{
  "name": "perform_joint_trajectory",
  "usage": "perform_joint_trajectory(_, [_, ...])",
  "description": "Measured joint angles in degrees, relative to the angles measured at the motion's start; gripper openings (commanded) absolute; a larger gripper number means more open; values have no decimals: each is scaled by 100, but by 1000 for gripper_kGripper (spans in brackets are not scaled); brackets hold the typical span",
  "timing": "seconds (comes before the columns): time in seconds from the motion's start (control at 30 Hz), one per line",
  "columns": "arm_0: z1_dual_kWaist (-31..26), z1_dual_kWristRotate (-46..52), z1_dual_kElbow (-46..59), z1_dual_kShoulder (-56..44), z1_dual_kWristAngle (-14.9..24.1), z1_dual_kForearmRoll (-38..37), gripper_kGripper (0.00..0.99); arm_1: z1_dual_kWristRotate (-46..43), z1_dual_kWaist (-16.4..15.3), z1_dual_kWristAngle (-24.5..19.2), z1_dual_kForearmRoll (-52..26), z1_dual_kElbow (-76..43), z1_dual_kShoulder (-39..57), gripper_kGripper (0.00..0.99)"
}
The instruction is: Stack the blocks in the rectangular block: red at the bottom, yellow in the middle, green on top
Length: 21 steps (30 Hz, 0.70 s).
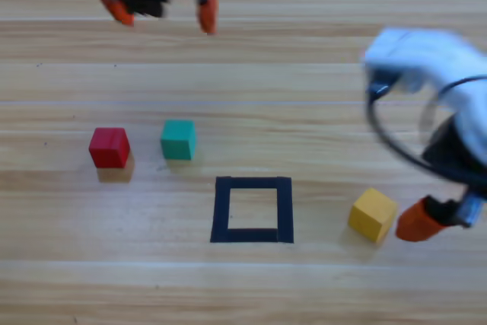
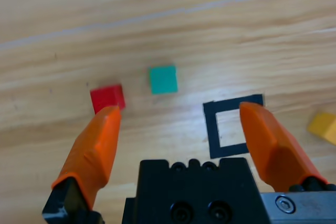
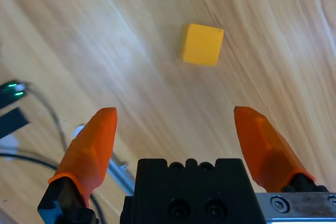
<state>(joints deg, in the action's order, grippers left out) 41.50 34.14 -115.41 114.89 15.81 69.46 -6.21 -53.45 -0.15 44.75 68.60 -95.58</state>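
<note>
Nearest the overhead camera, your right gripper [image 1: 426, 217] hangs low at the picture's right side, just beside the yellow cube [image 1: 372, 215], apparently lining up on it though yellow goes second. Only one of its jaws shows from above. Your left gripper [image 1: 163, 7] waits at the top edge, jaws spread and empty. The red cube [image 1: 109, 147] and green cube [image 1: 178, 139] sit near each other on the wooden table [image 1: 304, 74], left of the taped square frame [image 1: 253, 209], which holds nothing; no stacking has begun.

Your left wrist camera looks down between parted jaws at the red cube [image 2: 107, 98], the green cube [image 2: 163, 79] and the frame [image 2: 231, 124], red closest to its reach.

Your right wrist camera shows jaws wide apart, gripping nothing, with the yellow cube [image 3: 202, 44] ahead and clear of both.
</note>
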Motion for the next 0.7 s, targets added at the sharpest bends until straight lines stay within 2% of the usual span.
perform_joint_trajectory(0.07, [4, 259, -636, 671, 1, 466, 962, -51, 26, -145, 13, 106, -396, 982])
perform_joint_trajectory(0.2, [7, 531, -701, 1233, -160, 503, 963, -175, 110, -147, 23, 287, -814, 982])
perform_joint_trajectory(0.5, [-40, 724, -613, 1173, -272, 503, 979, -349, 396, -147, 24, 858, -1732, 974])
perform_joint_trajectory(0.63, [-317, 721, 3, 871, -360, 419, 980, -448, 523, -147, 24, 932, -2047, 948])
perform_joint_trajectory(0.7, [-606, 639, 656, 504, -463, 55, 979, -472, 571, -147, 24, 1013, -2195, 925])
